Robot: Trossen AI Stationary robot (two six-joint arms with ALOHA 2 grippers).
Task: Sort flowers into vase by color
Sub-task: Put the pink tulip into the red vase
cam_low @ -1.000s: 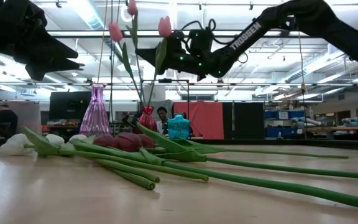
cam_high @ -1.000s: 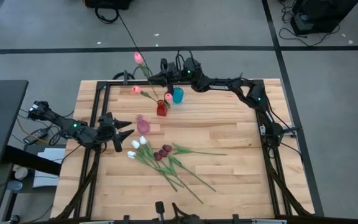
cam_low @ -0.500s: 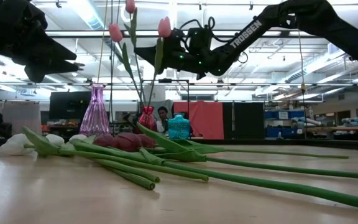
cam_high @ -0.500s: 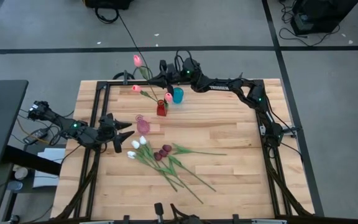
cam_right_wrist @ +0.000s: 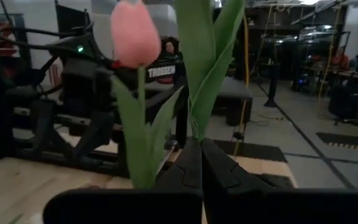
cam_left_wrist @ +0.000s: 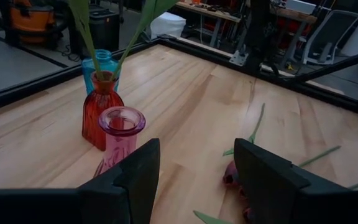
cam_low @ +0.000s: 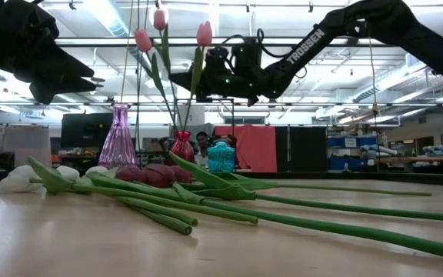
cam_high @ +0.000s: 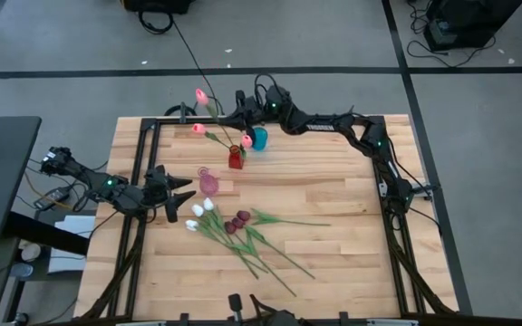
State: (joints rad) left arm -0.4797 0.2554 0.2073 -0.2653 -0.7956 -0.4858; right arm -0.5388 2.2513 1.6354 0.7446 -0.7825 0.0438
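Observation:
Three pink tulips stand in the red vase (cam_high: 235, 159), next to the blue vase (cam_high: 259, 138). My right gripper (cam_high: 229, 115) is above that vase, shut on the tallest pink tulip (cam_low: 158, 17). Several loose tulips (cam_high: 243, 231), white-headed and dark maroon, lie flat on the table with their stems running toward the near right. My left gripper (cam_high: 186, 195) hovers open beside the empty pink vase (cam_left_wrist: 120, 134), just left of the white heads (cam_high: 198, 213). My right gripper pinches the tall tulip's stem and leaves (cam_right_wrist: 205, 93) between its two shut fingers, partway up the stem. The fingers come about level from the table's right and lie across the stem. The tulip stands nearly upright, its stem running down into the red vase (cam_low: 181, 146).
The three vases stand close together near the far middle of the table. A black frame (cam_high: 143, 163) runs along the table's edges. People (cam_low: 201, 140) show in the room behind. Bare wood (cam_high: 333, 181) lies on the table's right half.
My right gripper has moved down a little with the tall pink tulip. Its head now sits lower and nearer the red vase, while the other two tulips in the vase have stayed put.

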